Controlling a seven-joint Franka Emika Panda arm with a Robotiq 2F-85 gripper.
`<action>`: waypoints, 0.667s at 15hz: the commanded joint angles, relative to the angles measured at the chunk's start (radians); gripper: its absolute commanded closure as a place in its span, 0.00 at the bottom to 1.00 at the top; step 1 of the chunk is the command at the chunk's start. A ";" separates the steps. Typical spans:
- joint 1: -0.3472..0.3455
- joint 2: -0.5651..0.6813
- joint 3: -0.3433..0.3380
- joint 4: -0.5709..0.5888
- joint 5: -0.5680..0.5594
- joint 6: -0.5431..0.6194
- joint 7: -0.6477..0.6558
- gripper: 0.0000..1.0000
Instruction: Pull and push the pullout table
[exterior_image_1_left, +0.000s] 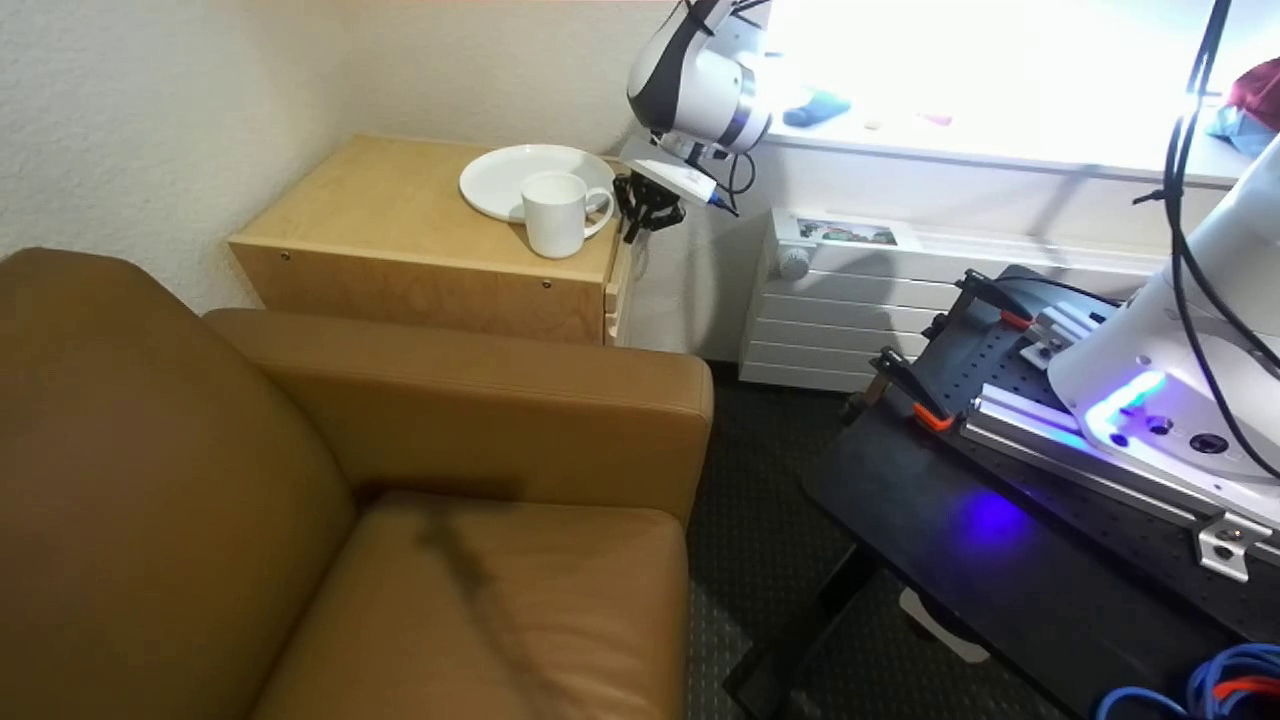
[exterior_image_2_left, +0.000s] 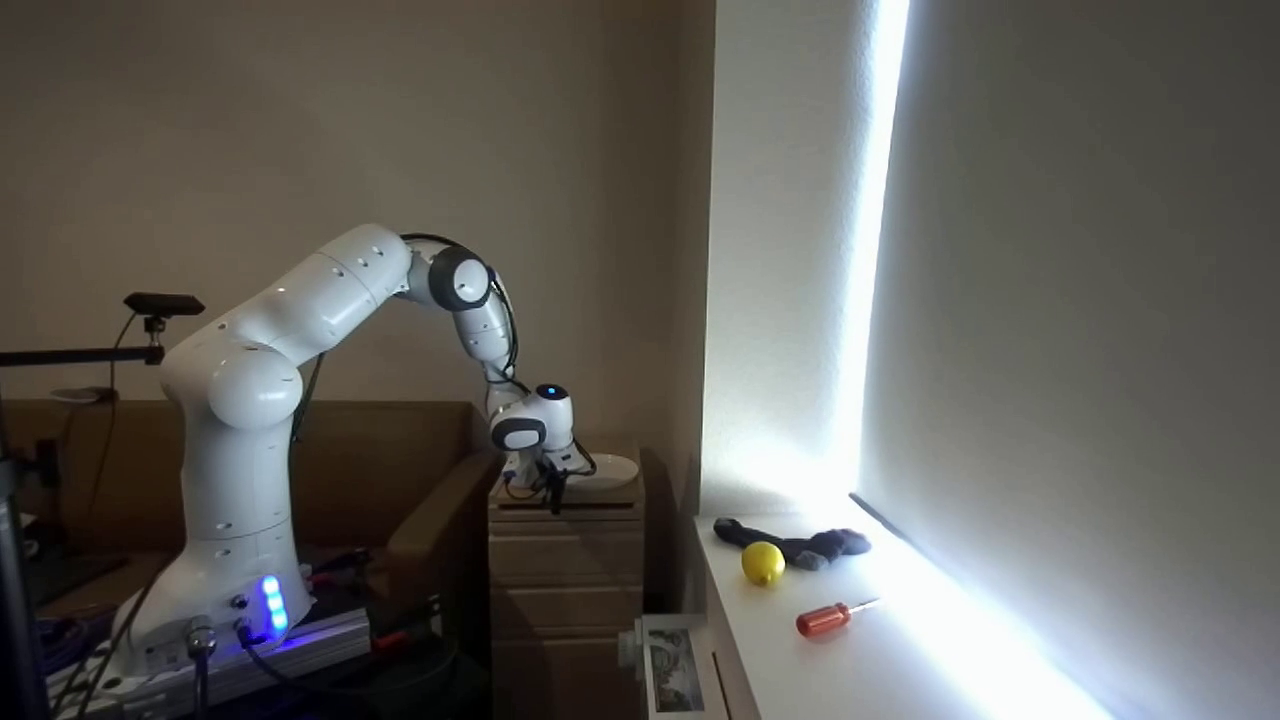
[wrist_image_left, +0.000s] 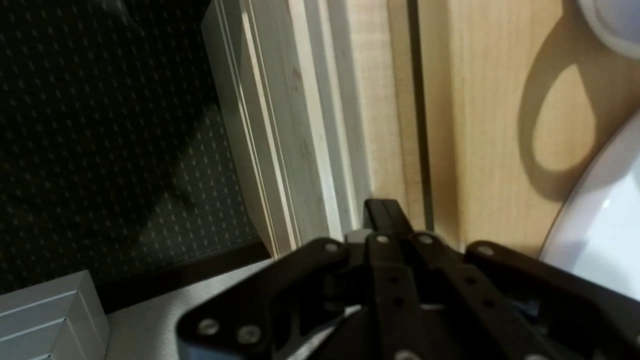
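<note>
— Claw (wrist_image_left: 384, 209) state?
— Pressed together, near the board (wrist_image_left: 380, 100); contact cannot be confirmed.
— Board location?
— Directly below the cabinet top (exterior_image_1_left: 390, 200), which bears mug (exterior_image_1_left: 553, 222) and plate (exterior_image_1_left: 490, 182). Armchair (exterior_image_1_left: 460, 400) alongside; radiator (exterior_image_1_left: 850, 315) near.

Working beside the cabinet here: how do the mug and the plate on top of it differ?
The mug is upright and taller; the plate lies flat and spreads wider. The mug has a handle; the plate shows none. The mug stands nearer the armchair than the plate does. Both are white and rest on the cabinet top.
</note>
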 joint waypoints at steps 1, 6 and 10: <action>-0.057 0.038 0.034 0.018 0.048 0.000 -0.028 0.72; -0.110 0.028 0.094 -0.018 0.062 0.022 -0.085 0.40; -0.123 0.038 0.134 -0.033 0.043 0.094 -0.168 0.11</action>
